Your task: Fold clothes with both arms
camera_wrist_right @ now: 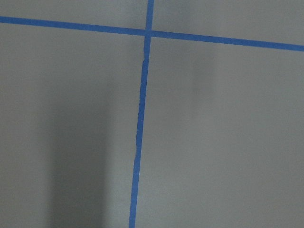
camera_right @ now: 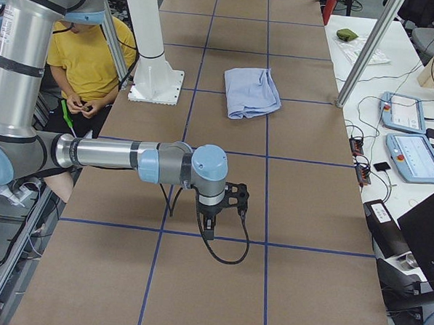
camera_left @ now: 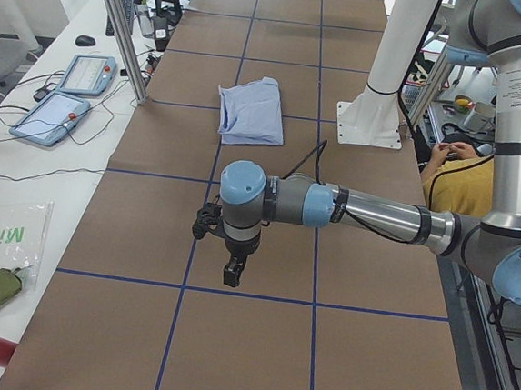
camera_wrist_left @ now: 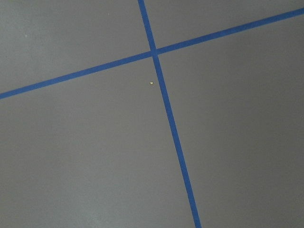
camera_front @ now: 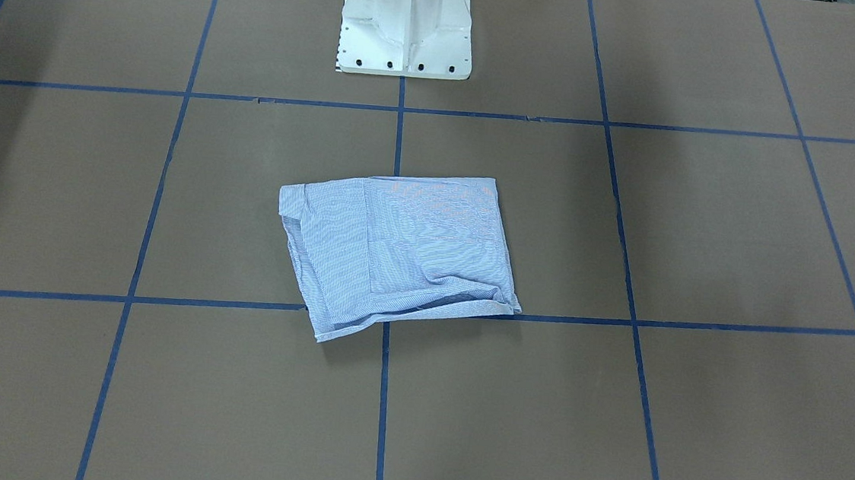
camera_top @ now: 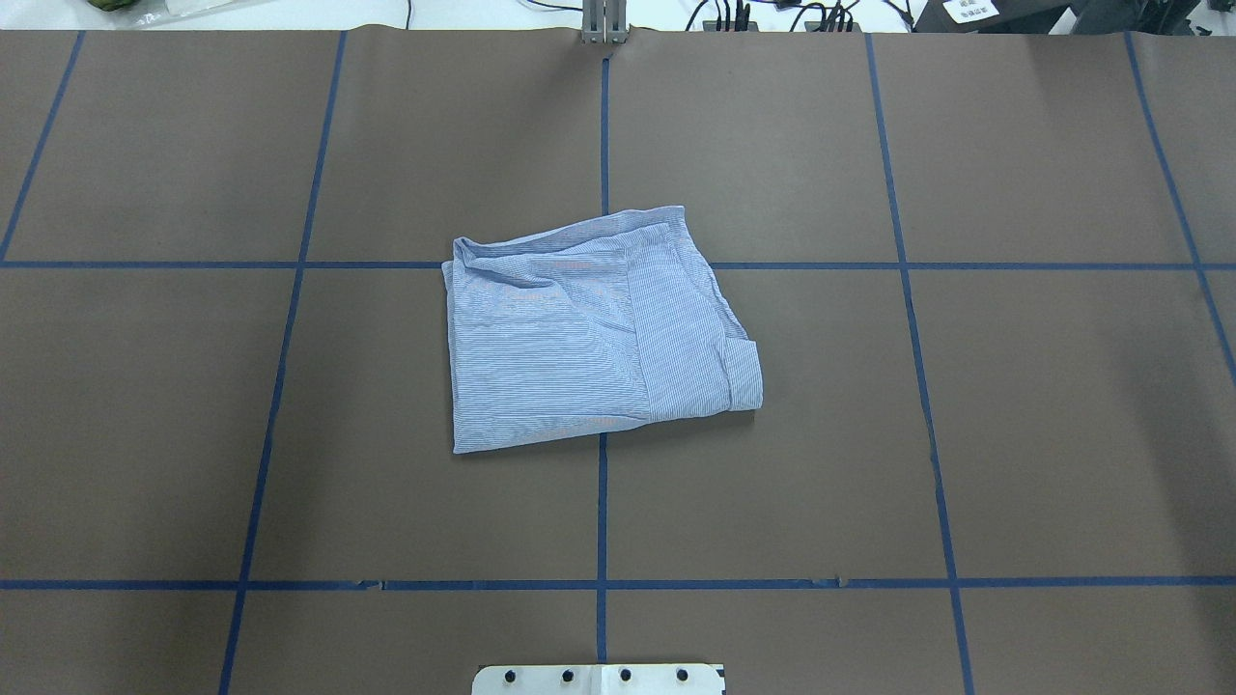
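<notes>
Hanging over bare table (camera_wrist_left: 95,156), my left wrist camera sees only brown cover and two blue tape lines (camera_wrist_left: 168,123) that cross. My right wrist camera shows much the same: brown cover, one crossing of tape, and a soft shadow down its left side.

My left gripper (camera_left: 234,270) points straight down above the table end on my left, high over a tape line. It shows only in the side view, so I cannot tell whether its jaws are parted or closed. My right gripper (camera_right: 209,224) points down over the opposite end, a black cable (camera_right: 230,254) looping below it. Again I cannot tell how its jaws stand. Nothing hangs from either one.

My pedestal (camera_front: 406,25) stands at the near edge. Ahead of it, at the table's middle and well apart from both grippers, the shirt (camera_top: 589,328) lies flat, folded into a rough rectangle. It covers the centre tape line, and its far edge reaches just past a cross line. A narrower folded band runs along its right side, and the far edge is rumpled. Collar and buttons are hidden.

Beside the table, a person (camera_right: 84,54) in yellow sits near the pedestal. Two pendants (camera_left: 68,96) lie on the bench along the far side.
</notes>
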`<state>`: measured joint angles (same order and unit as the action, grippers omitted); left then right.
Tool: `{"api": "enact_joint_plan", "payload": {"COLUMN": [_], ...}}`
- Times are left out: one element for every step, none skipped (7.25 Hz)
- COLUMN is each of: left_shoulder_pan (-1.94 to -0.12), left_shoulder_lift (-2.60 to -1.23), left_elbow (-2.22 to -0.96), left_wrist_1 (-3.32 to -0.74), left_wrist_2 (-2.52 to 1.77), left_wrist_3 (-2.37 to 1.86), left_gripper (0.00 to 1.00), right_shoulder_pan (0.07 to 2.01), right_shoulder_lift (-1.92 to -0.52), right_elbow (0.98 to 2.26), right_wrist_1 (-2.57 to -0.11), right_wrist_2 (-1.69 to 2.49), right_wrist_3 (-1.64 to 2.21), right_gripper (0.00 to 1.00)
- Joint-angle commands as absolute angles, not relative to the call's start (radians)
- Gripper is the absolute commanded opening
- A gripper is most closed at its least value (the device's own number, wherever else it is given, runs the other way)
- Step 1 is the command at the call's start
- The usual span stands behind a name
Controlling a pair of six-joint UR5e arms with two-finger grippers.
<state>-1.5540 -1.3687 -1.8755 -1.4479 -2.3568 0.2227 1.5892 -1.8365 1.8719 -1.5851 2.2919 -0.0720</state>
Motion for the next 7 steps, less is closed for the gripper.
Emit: {"api": "enact_joint_plan", "payload": {"left_shoulder_pan": [-1.555, -1.557, -1.601, -1.621, -1.640, -1.643, -1.643], "left_shoulder_lift": [-1.357, -1.364, -1.393, -1.393, -1.394, -1.391, -1.391], "left_elbow": [-1.884, -1.884, -1.875, -1.871, -1.874, -1.868, -1.867], "left_wrist_1": [-1.451, -1.463, -1.477, -1.477, -1.485, -1.488, -1.489], "left_wrist_2": [-2.421, -2.421, -2.421, -2.419, -2.421, -2.421, -2.418], "left_wrist_3": [0.216, 0.212, 0.210, 0.210, 0.213, 0.213, 0.215], "left_gripper": [1.00, 1.00, 1.00, 1.00, 1.00, 1.00, 1.00], "right_shoulder_pan": [1.589, 1.589, 1.589, 1.591, 1.591, 1.591, 1.591], "right_shoulder_lift": [-1.836, -1.836, -1.838, -1.845, -1.864, -1.871, -1.870], "right_elbow": [1.868, 1.868, 1.867, 1.862, 1.850, 1.841, 1.844], "right_wrist_1": [-1.578, -1.577, -1.563, -1.511, -1.467, -1.435, -1.439], "right_wrist_2": [2.293, 2.292, 2.295, 2.350, 2.350, 2.344, 2.341], "right_wrist_3": [-0.072, -0.071, -0.074, -0.080, -0.081, -0.084, -0.080], "right_gripper": [1.00, 1.00, 1.00, 1.00, 1.00, 1.00, 1.00]}}
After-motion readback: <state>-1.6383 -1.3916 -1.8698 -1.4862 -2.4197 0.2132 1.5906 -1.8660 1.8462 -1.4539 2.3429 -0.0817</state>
